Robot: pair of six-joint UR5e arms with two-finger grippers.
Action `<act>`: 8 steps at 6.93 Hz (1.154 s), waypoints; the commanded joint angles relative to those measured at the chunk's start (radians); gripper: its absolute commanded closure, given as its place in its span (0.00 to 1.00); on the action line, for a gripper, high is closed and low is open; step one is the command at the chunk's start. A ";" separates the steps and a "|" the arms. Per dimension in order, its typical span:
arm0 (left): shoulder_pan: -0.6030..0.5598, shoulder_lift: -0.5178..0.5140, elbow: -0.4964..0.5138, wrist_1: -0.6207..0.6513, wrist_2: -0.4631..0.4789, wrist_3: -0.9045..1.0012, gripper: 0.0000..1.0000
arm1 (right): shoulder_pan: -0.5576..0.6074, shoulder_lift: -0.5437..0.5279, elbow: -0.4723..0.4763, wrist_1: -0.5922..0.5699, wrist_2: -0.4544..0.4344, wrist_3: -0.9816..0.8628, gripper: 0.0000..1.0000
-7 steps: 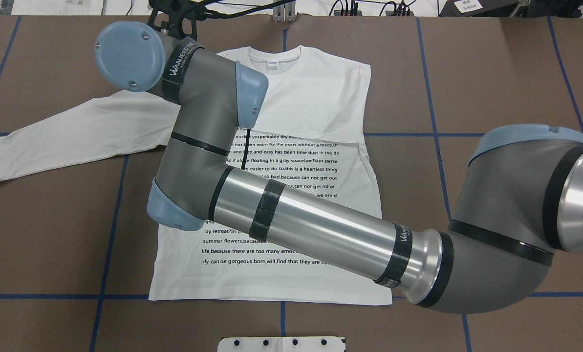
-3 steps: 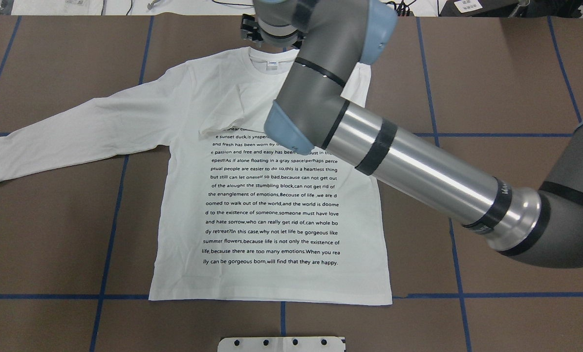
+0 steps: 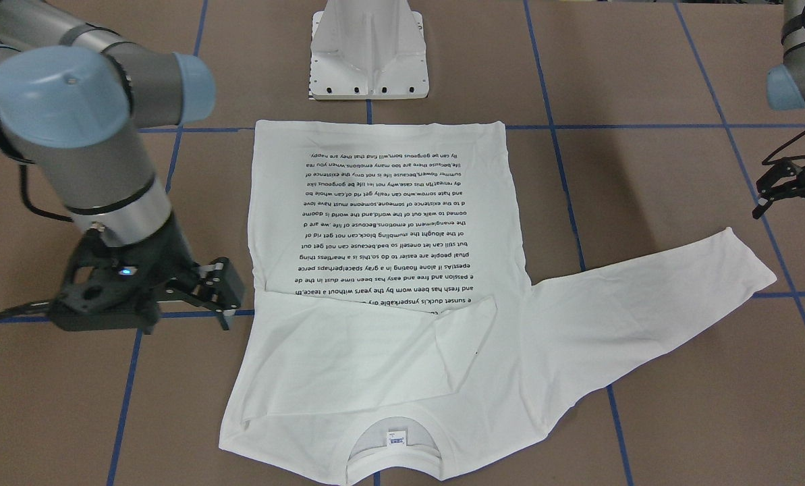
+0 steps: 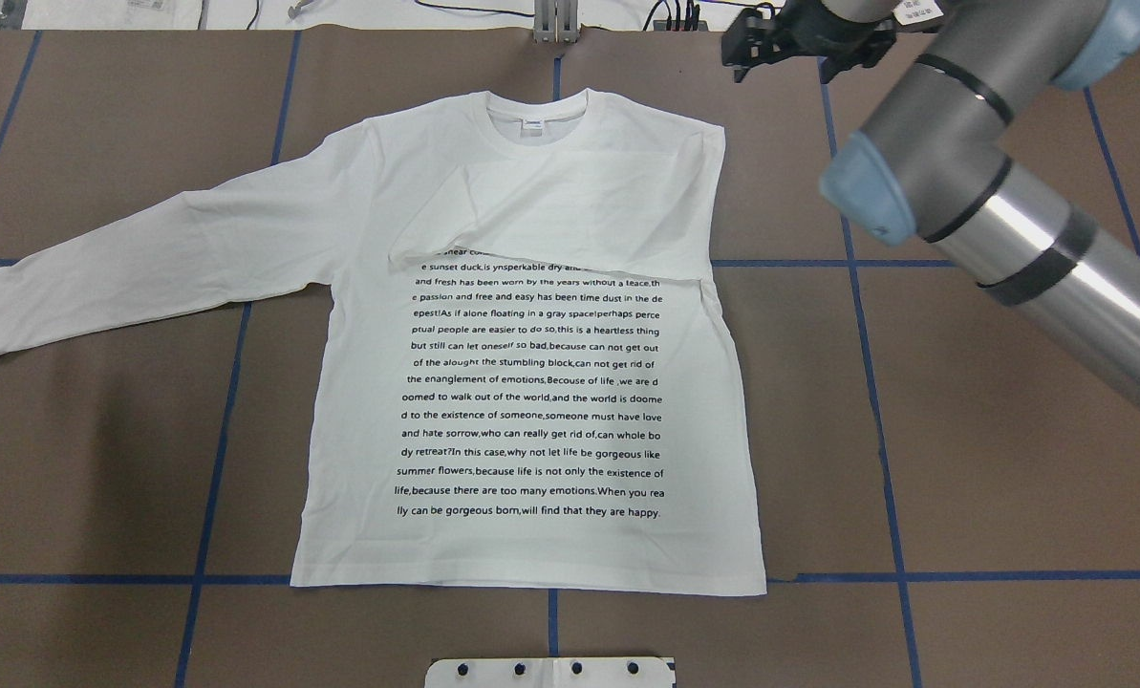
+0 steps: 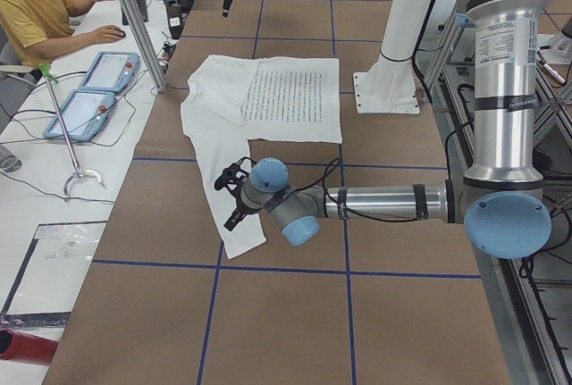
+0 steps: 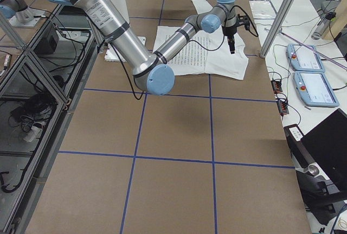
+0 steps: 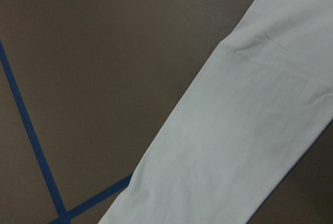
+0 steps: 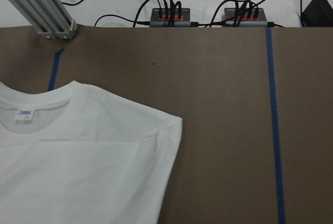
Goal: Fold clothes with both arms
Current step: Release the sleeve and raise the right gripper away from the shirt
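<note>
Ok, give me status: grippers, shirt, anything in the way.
Left gripper open, over the outstretched sleeve. Right gripper open, empty, beside the T-shirt. Shirt flat, other sleeve folded across the chest. Nothing lying on it.

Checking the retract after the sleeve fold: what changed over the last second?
The right arm swung back toward its own side, carrying the right gripper from over the outstretched sleeve's shoulder, past the collar, to beyond the opposite shoulder. It is open and holds nothing. The shirt stayed put: one sleeve folded across the chest, the other sleeve stretched out.
</note>
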 commanded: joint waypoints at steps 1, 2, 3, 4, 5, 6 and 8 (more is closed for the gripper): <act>0.082 0.001 0.098 -0.082 0.073 -0.011 0.00 | 0.091 -0.168 0.126 0.003 0.093 -0.139 0.00; 0.111 0.001 0.126 -0.111 0.086 -0.009 0.00 | 0.091 -0.171 0.129 0.001 0.091 -0.140 0.00; 0.146 0.001 0.158 -0.144 0.106 -0.008 0.00 | 0.091 -0.177 0.131 0.006 0.091 -0.140 0.00; 0.160 0.001 0.167 -0.164 0.107 -0.008 0.00 | 0.093 -0.182 0.133 0.007 0.091 -0.140 0.00; 0.172 0.003 0.169 -0.165 0.107 -0.008 0.04 | 0.093 -0.183 0.134 0.009 0.091 -0.140 0.00; 0.176 0.006 0.169 -0.165 0.107 -0.006 0.26 | 0.093 -0.186 0.136 0.009 0.091 -0.140 0.00; 0.177 0.007 0.169 -0.165 0.109 -0.006 0.66 | 0.091 -0.191 0.148 0.010 0.091 -0.140 0.00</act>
